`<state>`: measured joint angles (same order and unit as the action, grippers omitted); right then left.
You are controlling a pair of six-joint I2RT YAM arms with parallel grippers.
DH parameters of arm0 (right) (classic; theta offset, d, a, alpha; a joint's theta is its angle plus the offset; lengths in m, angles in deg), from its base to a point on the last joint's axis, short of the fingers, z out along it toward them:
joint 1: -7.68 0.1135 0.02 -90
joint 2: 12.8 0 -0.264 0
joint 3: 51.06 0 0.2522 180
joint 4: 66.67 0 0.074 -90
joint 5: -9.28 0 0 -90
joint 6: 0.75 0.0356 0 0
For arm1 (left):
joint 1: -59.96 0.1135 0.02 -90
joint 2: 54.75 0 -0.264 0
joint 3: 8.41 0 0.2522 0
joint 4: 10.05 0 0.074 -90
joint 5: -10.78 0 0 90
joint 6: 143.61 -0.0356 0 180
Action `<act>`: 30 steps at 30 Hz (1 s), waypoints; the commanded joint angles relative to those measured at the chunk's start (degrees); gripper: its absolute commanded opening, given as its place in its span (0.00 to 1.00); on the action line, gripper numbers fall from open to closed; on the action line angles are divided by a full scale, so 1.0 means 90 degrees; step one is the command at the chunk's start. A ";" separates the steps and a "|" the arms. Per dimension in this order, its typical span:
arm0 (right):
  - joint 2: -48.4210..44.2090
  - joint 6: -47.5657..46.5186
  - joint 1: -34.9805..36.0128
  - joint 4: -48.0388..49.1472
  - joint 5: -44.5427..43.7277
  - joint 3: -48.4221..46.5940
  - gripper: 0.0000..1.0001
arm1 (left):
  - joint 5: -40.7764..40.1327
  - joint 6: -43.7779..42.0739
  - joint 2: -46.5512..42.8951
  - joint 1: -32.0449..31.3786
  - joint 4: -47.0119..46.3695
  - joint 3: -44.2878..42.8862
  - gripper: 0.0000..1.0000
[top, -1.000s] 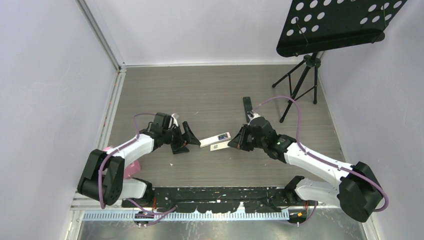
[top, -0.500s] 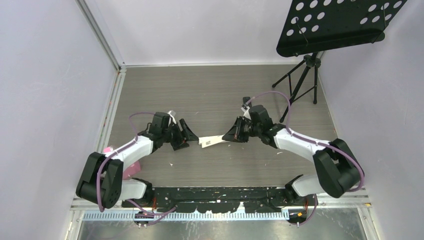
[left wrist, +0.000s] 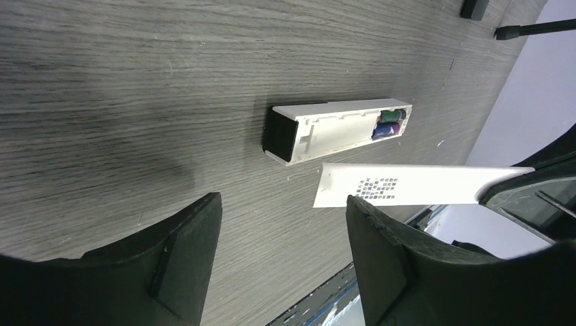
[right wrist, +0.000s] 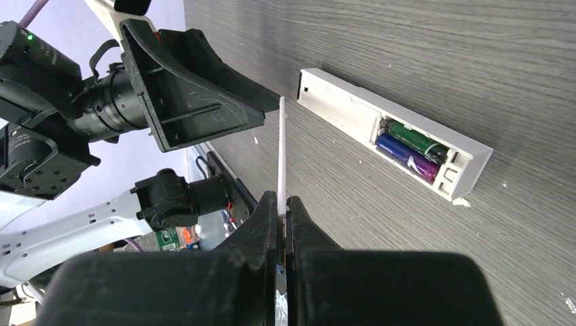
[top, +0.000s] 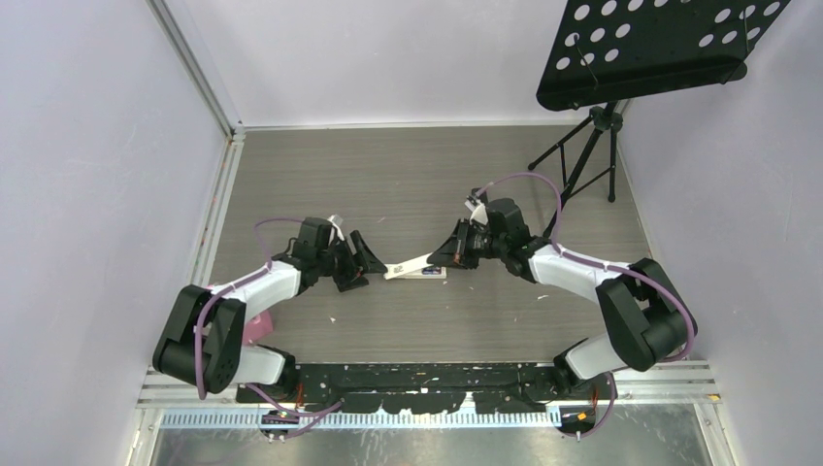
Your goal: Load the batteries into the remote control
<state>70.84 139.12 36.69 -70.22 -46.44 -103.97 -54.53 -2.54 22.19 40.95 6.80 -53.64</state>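
White remote [right wrist: 343, 112] flat on grey table [right wrist: 475, 47], back compartment open, green and purple-blue batteries [right wrist: 411, 147] side by side inside, right gripper [right wrist: 282, 205] pinching thin white cover [right wrist: 281, 149] edge-on.

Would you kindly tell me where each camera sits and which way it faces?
Top external: above and behind the bases, facing down on the table; both arms, left gripper and right gripper show.
Left wrist: on the left arm, facing low across the table at remote and cover; open left fingers show.
Right wrist: on the right arm, facing along right fingers shut on the cover, toward remote and batteries; left gripper shows too.
Shared: both wrist views show the batteries in the remote.
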 commanded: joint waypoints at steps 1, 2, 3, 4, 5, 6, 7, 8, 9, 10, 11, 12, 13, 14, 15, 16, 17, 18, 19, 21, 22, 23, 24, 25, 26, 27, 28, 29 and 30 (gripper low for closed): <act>-0.0037 0.0018 -0.0031 0.0296 0.0133 -0.0251 0.00 | 0.0055 0.0029 0.0004 0.0022 -0.0306 -0.0126 0.70; -0.0029 0.0011 -0.0035 0.0289 0.0048 -0.0236 0.01 | 0.0021 0.0029 -0.0004 0.0022 -0.0305 -0.0127 0.70; 0.0007 0.0024 -0.0040 0.0307 -0.0032 -0.0226 0.00 | 0.0000 0.0029 -0.0007 0.0022 -0.0311 -0.0132 0.71; 0.0040 0.0061 -0.0043 0.0368 -0.0101 -0.0216 0.00 | -0.0010 0.0029 -0.0004 0.0022 -0.0305 -0.0135 0.71; 0.0079 0.0171 -0.0041 0.0522 -0.0136 -0.0182 0.00 | -0.0010 0.0034 0.0006 0.0022 -0.0310 -0.0135 0.71; 0.0161 0.0282 -0.0040 0.0805 -0.0153 -0.0138 0.01 | -0.0010 0.0038 0.0019 0.0022 -0.0305 -0.0140 0.70; 0.0240 0.0386 -0.0040 0.0968 -0.0169 -0.0112 0.01 | -0.0017 0.0039 0.0032 0.0022 -0.0308 -0.0142 0.69; 0.0311 0.0478 -0.0040 0.1158 -0.0194 -0.0090 0.01 | -0.0018 0.0039 0.0054 0.0022 -0.0469 -0.0147 0.67; 0.0390 0.0541 -0.0040 0.1324 -0.0220 -0.0076 0.01 | -0.0018 0.0046 0.0076 0.0022 -0.0498 -0.0159 0.66; 0.0454 0.0581 -0.0040 0.1433 -0.0245 -0.0073 0.01 | -0.0014 0.0040 0.0104 0.0022 -0.0505 -0.0187 0.65; 0.0514 0.0613 -0.0040 0.1496 -0.0269 -0.0078 0.01 | -0.0017 0.0039 0.0141 0.0022 -0.0510 -0.0199 0.63; 0.0550 0.0614 -0.0040 0.1484 -0.0299 -0.0090 0.01 | -0.0013 0.0039 0.0170 0.0022 -0.0519 -0.0218 0.63; 0.0575 0.0591 -0.0040 0.1432 -0.0336 -0.0092 0.01 | -0.0018 0.0030 0.0199 0.0022 -0.0524 -0.0231 0.62; 0.0586 0.0555 -0.0040 0.1374 -0.0376 -0.0082 0.01 | -0.0011 0.0022 0.0225 0.0022 -0.0529 -0.0250 0.62; 0.0580 0.0508 -0.0040 0.1280 -0.0417 -0.0067 0.00 | -0.0015 0.0012 0.0258 0.0022 -0.0539 -0.0262 0.62; 0.0578 0.0447 -0.0040 0.1172 -0.0468 -0.0063 0.00 | -0.0006 0.0005 0.0277 0.0022 -0.0547 -0.0277 0.61; 0.0579 0.0382 -0.0040 0.1038 -0.0522 -0.0062 0.01 | 0.0021 -0.0021 0.0308 0.0022 -0.0538 -0.0303 0.61; 0.0580 0.0303 -0.0040 0.0911 -0.0565 -0.0080 0.00 | 0.0029 -0.0044 0.0324 0.0022 -0.0502 -0.0332 0.60; 0.0580 0.0246 -0.0040 0.0829 -0.0573 -0.0074 0.00 | 0.0017 -0.0057 0.0334 0.0022 -0.0450 -0.0355 0.60; 0.0562 0.0225 -0.0054 0.0817 -0.0563 -0.0006 0.00 | 0.0001 -0.0080 0.0356 0.0022 -0.0378 -0.0395 0.60; 0.0550 0.0241 -0.0064 0.0826 -0.0531 0.0006 0.01 | 0.0001 -0.0126 0.0352 0.0022 -0.0365 -0.0408 0.60; 0.0550 0.0270 -0.0074 0.0824 -0.0471 0.0017 0.01 | -0.0001 -0.0143 0.0356 0.0022 -0.0363 -0.0410 0.60; 0.0528 0.0314 -0.0079 0.0853 -0.0419 0.0027 0.01 | -0.0007 -0.0153 0.0348 0.0022 -0.0363 -0.0417 0.60; 0.0515 0.0373 -0.0079 0.0959 -0.0339 0.0067 0.00 | -0.0017 -0.0161 0.0344 0.0022 -0.0363 -0.0425 0.60; 0.0505 0.0415 -0.0087 0.1010 -0.0299 0.0078 0.01 | -0.0038 -0.0166 0.0346 0.0017 -0.0363 -0.0427 0.60; 0.0494 0.0454 -0.0096 0.1047 -0.0265 0.0089 0.01 | -0.0055 -0.0175 0.0354 0.0021 -0.0222 -0.0436 0.60; 0.0491 0.0505 -0.0103 0.1121 -0.0235 0.0112 0.01 | -0.0071 -0.0176 0.0361 0.0022 -0.0192 -0.0442 0.60; 0.0497 0.0561 -0.0115 0.1196 -0.0211 0.0133 0.01 | -0.0084 -0.0182 0.0366 0.0022 -0.0179 -0.0447 0.60; 0.0498 0.0577 -0.0125 0.1257 -0.0190 0.0154 0.01 | -0.0086 -0.0186 0.0374 0.0022 -0.0171 -0.0450 0.60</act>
<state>76.39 143.32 36.03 -62.57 -49.76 -103.28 -54.68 -3.06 25.23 40.95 4.83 -55.69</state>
